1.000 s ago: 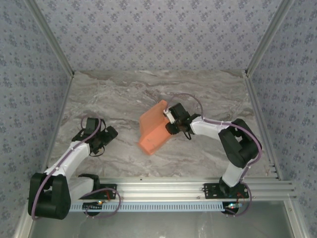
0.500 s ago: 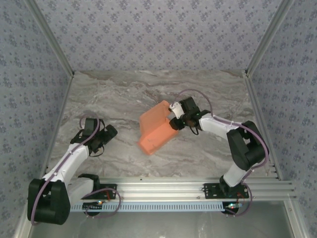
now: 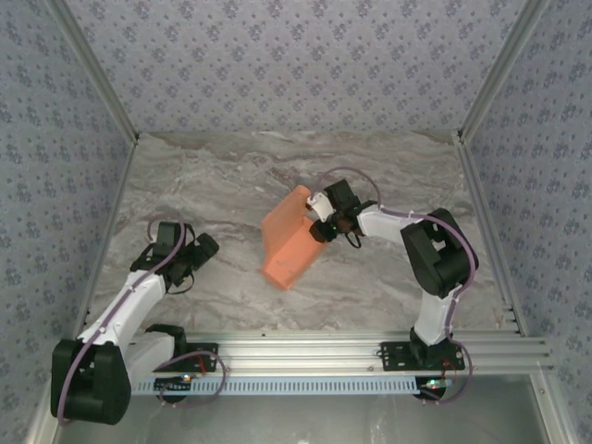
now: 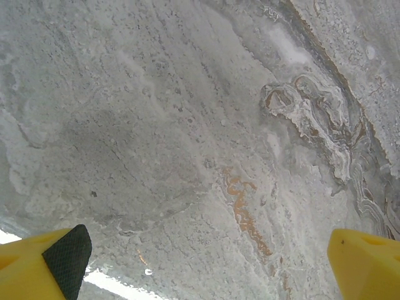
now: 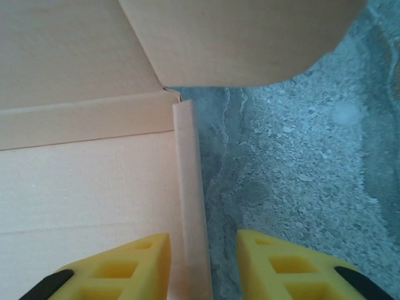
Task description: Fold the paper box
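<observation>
Your right end effector (image 5: pixel 203 240) straddles the paper box (image 3: pixel 287 245) at its right edge, not clamped; left end effector (image 4: pixel 206 250), released, sits farther.

orange paper box (image 3: pixel 287 242), partly folded, on table (image 3: pixel 203 194)

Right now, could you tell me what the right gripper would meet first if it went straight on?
Probably the paper box: its thin side strip lies between the jaws of the right gripper, though depth is unclear.
</observation>
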`<move>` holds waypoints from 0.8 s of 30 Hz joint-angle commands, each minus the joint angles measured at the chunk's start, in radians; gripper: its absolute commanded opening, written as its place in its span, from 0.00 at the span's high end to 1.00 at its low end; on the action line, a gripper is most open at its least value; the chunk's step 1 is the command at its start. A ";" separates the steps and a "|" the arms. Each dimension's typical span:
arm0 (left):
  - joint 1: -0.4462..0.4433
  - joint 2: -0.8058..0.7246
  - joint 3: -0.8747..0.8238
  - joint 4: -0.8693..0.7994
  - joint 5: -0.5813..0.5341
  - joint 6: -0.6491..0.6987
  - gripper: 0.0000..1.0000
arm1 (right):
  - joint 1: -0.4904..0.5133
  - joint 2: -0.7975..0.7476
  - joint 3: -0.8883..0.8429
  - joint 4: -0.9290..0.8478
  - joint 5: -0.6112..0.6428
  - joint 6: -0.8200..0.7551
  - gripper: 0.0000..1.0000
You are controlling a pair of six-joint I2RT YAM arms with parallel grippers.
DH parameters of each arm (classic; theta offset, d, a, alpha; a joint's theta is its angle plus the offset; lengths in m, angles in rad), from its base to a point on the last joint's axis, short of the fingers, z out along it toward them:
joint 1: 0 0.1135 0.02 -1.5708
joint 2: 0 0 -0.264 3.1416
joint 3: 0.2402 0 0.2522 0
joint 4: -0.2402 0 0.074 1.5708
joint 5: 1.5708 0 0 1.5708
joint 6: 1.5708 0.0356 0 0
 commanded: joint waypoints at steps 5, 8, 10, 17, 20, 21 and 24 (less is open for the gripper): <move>-0.005 -0.007 0.001 0.008 0.004 -0.003 0.01 | -0.001 0.073 0.069 -0.010 -0.004 -0.057 0.69; -0.005 -0.002 0.005 0.006 0.007 -0.001 0.01 | 0.016 0.095 0.089 -0.033 0.067 -0.087 0.71; -0.006 -0.002 0.005 0.005 0.008 0.000 0.01 | 0.018 0.095 0.090 -0.033 0.086 -0.089 0.74; -0.006 0.003 0.008 -0.004 0.010 0.009 0.01 | 0.095 0.129 0.084 0.011 0.276 -0.107 0.87; -0.005 0.002 0.013 -0.018 0.008 0.016 0.01 | 0.119 0.134 0.068 0.047 0.350 -0.107 0.89; -0.006 0.001 0.014 -0.021 0.009 0.020 0.01 | 0.119 0.133 0.065 0.052 0.356 -0.104 0.89; -0.005 -0.001 0.017 -0.027 0.009 0.029 0.01 | 0.115 0.139 0.063 0.056 0.356 -0.095 0.90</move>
